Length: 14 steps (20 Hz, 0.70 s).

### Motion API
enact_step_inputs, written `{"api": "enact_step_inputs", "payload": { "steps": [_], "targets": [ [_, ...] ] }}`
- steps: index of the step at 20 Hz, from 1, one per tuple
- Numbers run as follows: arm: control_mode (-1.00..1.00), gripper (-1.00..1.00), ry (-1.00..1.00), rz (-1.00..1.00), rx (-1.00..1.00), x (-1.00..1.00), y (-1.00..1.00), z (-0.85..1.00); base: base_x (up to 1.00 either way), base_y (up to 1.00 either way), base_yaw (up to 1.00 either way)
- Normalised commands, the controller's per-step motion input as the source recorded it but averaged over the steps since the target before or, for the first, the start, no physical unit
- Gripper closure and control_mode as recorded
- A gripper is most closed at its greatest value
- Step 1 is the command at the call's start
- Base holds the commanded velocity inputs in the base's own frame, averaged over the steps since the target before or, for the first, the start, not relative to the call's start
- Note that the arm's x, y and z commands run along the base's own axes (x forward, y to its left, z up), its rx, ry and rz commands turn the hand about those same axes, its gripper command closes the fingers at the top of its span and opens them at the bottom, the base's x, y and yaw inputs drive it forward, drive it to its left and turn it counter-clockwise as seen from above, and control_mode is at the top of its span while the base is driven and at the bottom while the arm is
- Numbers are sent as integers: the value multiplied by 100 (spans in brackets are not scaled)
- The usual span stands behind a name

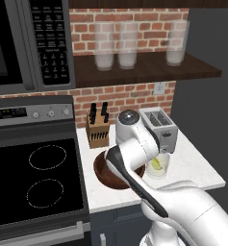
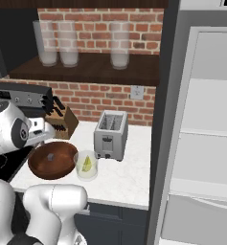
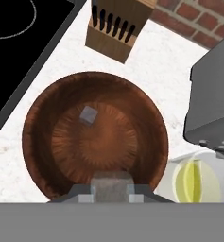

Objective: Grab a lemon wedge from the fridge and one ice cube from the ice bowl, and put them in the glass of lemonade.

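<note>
1 ice cube (image 3: 89, 115) lies loose on the floor of the ice bowl (image 3: 42, 156), up and to the left of the bowl's middle in the hand view. The pincer (image 3: 112, 189) hangs over the bowl's near rim, and a second pale cube-shaped block sits between its 2 tips; the jaws are closed down on that block, so it appears held, well apart from the loose cube.

Just beside the bowl stands the glass of lemonade (image 2: 86, 166), and the lemon wedge (image 2: 87, 164) is already inside it, a yellow-green slice upright in the pale liquid.

All of this rests on a white speckled counter (image 2: 119, 179). A toaster (image 2: 111, 134) stands behind the glass, and a wooden knife block (image 1: 97, 131) is behind the bowl against the red brick wall (image 1: 120, 96). A black stove (image 1: 33, 178) adjoins the counter, with a microwave (image 1: 29, 43) above it. 3 tall frosted glasses (image 1: 126, 44) stand on a dark wooden shelf (image 1: 149, 69). The fridge (image 2: 206, 143) stands open next to the counter, showing pale shelves.
</note>
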Motion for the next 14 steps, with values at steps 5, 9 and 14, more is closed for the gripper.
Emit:
{"api": "enact_step_inputs", "payload": {
  "steps": [5,9,14],
  "targets": [
    [-100,100,-2,0,0,-4,-2,3,0,0,0],
    [-100,100,-1,0,1,-9,-9,5,0,0,0],
    [-100,100,-3,-2,0,-12,-35,39,0,0,0]
  ]
}}
